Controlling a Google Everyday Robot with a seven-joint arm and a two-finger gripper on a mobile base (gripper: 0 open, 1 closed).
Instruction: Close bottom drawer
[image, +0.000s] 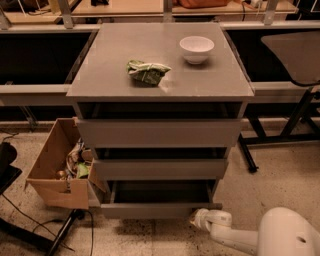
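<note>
The bottom drawer (155, 209) of the grey cabinet is the narrowest of three and stands pulled out; its empty tray shows from above. Its flat front panel faces me near the floor. My gripper (196, 218) is at the lower right, at the end of the white arm, right by the drawer front's right end. Whether it touches the panel is not clear.
The middle drawer (160, 169) and the top drawer (159, 132) sit above. On the cabinet top (100, 80) lie a green bag (146, 71) and a white bowl (196, 49). A cardboard box (57, 172) with clutter stands on the floor at the left. A chair leg (250, 155) stands at the right.
</note>
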